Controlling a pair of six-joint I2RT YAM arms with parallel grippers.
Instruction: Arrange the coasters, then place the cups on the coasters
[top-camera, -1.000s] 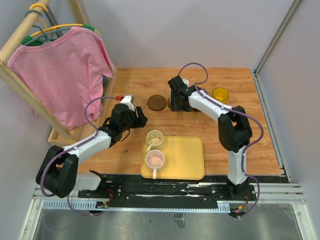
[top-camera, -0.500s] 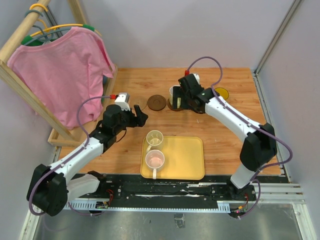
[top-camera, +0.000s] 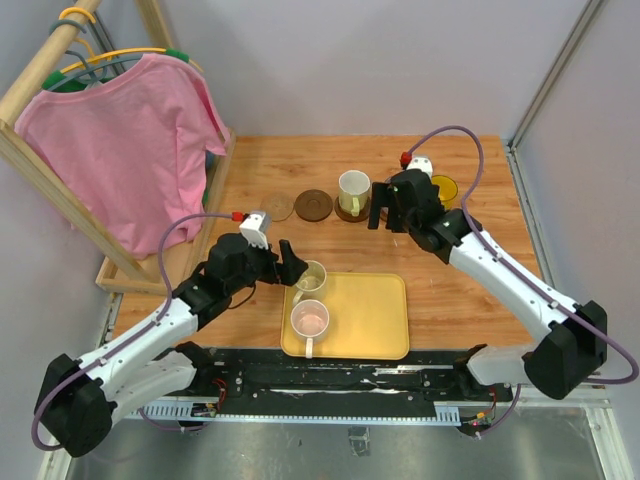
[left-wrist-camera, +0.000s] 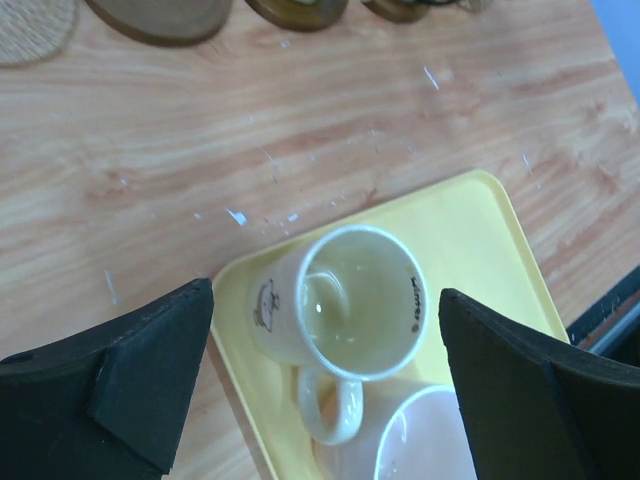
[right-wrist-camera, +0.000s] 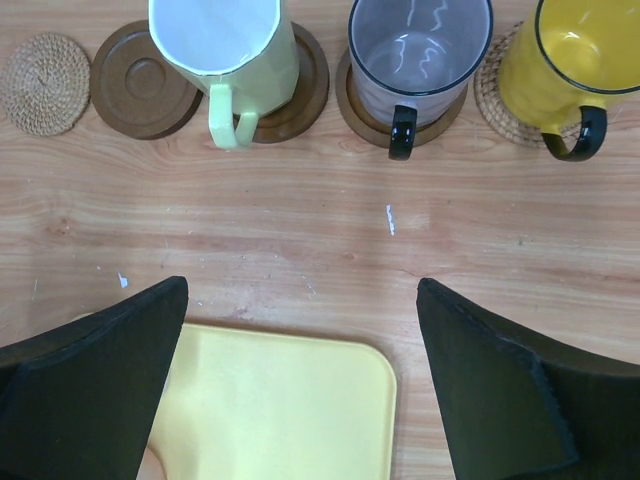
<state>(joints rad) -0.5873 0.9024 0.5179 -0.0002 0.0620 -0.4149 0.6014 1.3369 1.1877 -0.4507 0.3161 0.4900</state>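
Note:
Five coasters lie in a row at the back. From the left these are a tan coaster, an empty dark brown one, and three bearing cups. The whitish-green cup, the purple-grey cup and the amber cup each stand on one. My right gripper hangs open just in front of them, holding nothing. On the yellow tray stand a pale yellow cup and a pink cup. My left gripper is open above the pale yellow cup, one finger on each side.
A wooden clothes rack with a pink shirt fills the left side, its base frame on the table near my left arm. A metal rail runs along the near edge. Walls close the back and right.
My right gripper opened off the whitish-green cup, left it on its coaster and drew back to the right. My left gripper opened wider and moved toward the near edge, over the pale yellow cup.

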